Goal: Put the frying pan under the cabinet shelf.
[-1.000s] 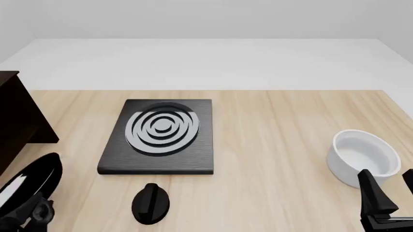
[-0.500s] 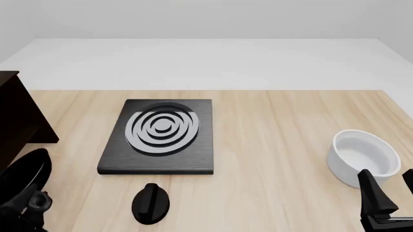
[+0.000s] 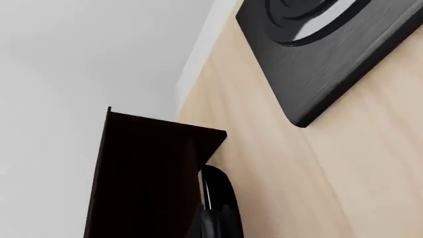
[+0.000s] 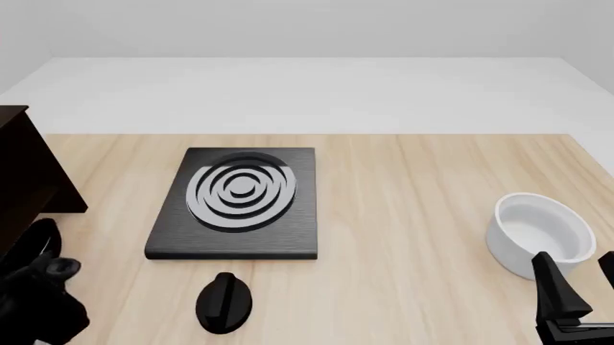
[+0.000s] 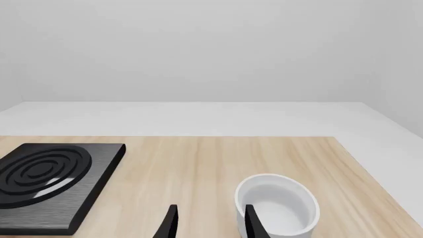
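Note:
The frying pan is a black shape standing on edge at the table's left edge, just in front of the dark brown cabinet shelf. My left gripper holds it, with the dark arm behind it mostly hiding the fingers. In the left wrist view the pan's glossy rim sits right beside the cabinet's dark panel, and the grip is at the picture's edge. My right gripper is open and empty at the front right, also shown in the right wrist view.
A flat black slab with grey rings lies left of centre, also in both wrist views. A small black oval knob lies in front of it. A white bowl stands just beyond my right gripper.
My left arm has carried the pan left and farther back toward the cabinet, so less of the pan shows. The right arm has not moved.

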Robot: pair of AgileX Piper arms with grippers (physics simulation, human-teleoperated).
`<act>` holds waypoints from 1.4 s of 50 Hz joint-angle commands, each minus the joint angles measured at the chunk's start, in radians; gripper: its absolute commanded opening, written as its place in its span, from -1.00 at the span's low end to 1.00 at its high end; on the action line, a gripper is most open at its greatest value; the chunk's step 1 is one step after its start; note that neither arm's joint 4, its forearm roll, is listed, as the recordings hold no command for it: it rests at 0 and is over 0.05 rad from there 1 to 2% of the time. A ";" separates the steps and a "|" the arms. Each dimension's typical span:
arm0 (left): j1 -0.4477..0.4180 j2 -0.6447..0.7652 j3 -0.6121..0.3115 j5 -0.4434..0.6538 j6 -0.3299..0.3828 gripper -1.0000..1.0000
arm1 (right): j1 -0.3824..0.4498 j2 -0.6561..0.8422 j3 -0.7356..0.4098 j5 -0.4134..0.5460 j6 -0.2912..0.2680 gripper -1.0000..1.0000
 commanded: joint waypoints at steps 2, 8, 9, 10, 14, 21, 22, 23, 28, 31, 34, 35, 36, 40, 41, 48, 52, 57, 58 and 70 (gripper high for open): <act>0.125 0.267 0.001 -0.246 0.088 -1.00 | 0.000 0.001 0.000 0.000 0.000 1.00; 0.155 0.405 0.002 -0.351 0.114 -1.00 | 0.000 0.000 0.000 0.000 0.000 1.00; 0.165 0.467 0.002 -0.397 0.136 -1.00 | 0.000 0.000 0.000 0.000 0.000 1.00; 0.161 0.457 0.002 -0.396 0.123 -1.00 | 0.000 0.000 0.000 0.000 0.000 1.00; 0.170 0.530 0.002 -0.463 0.133 -1.00 | 0.000 -0.001 0.000 0.000 0.000 1.00; 0.199 0.971 0.002 -0.848 0.187 -1.00 | 0.000 0.000 0.000 0.000 0.000 1.00; 0.207 0.993 0.002 -0.853 0.193 -1.00 | 0.000 0.000 0.000 0.000 0.000 1.00; 0.206 0.996 0.002 -0.854 0.192 -1.00 | 0.000 0.000 0.000 0.000 0.000 1.00; 0.210 1.028 0.002 -0.854 0.208 -1.00 | 0.000 0.000 0.000 0.000 0.000 1.00; 0.210 1.025 0.002 -0.854 0.210 -1.00 | 0.000 0.001 0.000 0.000 0.000 1.00; 0.213 1.022 0.002 -0.854 0.203 -1.00 | 0.000 0.000 0.000 0.000 0.000 1.00; 0.220 1.024 0.002 -0.854 0.198 -1.00 | 0.000 0.000 0.000 0.000 0.000 1.00; 0.227 1.023 0.002 -0.854 0.215 -1.00 | 0.000 0.000 0.000 0.000 0.000 1.00; 0.268 0.974 0.001 -0.854 0.222 -1.00 | 0.000 0.000 0.000 0.000 0.000 1.00; 0.264 0.999 0.001 -0.854 0.227 -1.00 | 0.000 0.000 0.000 0.000 0.000 1.00; 0.269 0.968 0.002 -0.854 0.241 1.00 | 0.000 0.000 0.000 0.000 0.000 1.00; 0.256 0.953 0.002 -0.837 0.221 1.00 | 0.000 0.000 0.000 0.000 0.000 1.00; 0.252 0.896 0.002 -0.754 0.241 1.00 | 0.000 0.000 0.000 0.000 0.000 1.00; 0.241 0.804 0.002 -0.661 0.214 1.00 | 0.000 -0.001 0.000 0.000 0.000 1.00; 0.223 0.491 0.002 -0.260 0.249 1.00 | 0.000 0.000 0.000 0.000 0.000 1.00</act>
